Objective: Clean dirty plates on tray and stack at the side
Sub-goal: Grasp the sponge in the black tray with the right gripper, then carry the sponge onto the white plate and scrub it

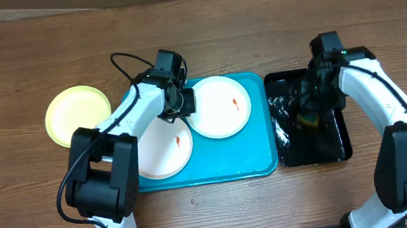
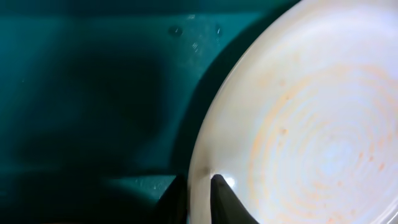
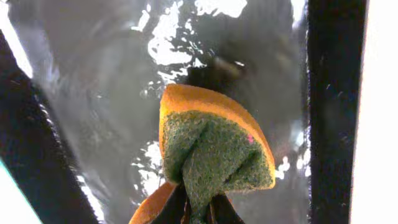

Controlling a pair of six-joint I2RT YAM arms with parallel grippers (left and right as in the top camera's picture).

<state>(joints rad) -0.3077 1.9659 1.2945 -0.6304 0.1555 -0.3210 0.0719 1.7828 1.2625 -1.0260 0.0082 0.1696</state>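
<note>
While the left end effector (image 1: pixel 178 101) pinches the left rim of the upper white plate (image 1: pixel 219 106) on the tray (image 1: pixel 261 164), the right end effector (image 1: pixel 310 113), clamped on the sponge (image 3: pixel 214 146), hangs near, right of that plate; 1 yellow plate (image 1: pixel 78 115) rests on the tabletop (image 1: pixel 202 24).
</note>
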